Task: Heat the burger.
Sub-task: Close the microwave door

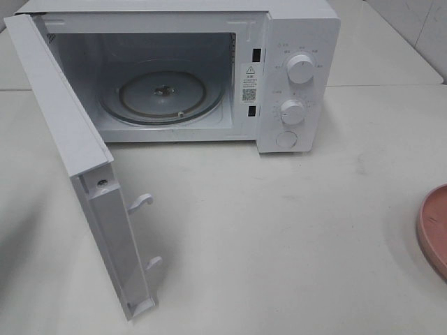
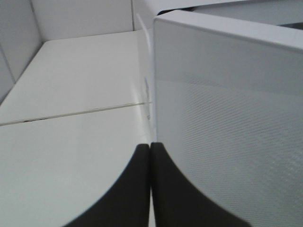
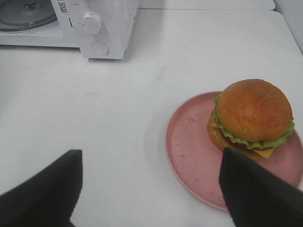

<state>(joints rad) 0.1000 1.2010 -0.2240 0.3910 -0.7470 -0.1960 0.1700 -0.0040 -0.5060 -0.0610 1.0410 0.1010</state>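
Exterior high: white table (image 1: pixel 279 230), open microwave (image 1: pixel 300 70).

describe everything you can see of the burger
The burger shows only in the right wrist view. It has a glossy golden-brown domed bun, frilly green lettuce, a red layer, a yellow cheese corner and a bottom bun; any patty is hard to make out. It sits upright and whole on the far side of a round pink plate, off centre, on the white table. Nothing else touches it; the open right gripper stands short of it.

Glossy-bunned burger (image 3: pixel 252 116), matt pink plate (image 3: pixel 189 151), smooth white microwave (image 1: pixel 297 42) with glass turntable (image 1: pixel 162 94)
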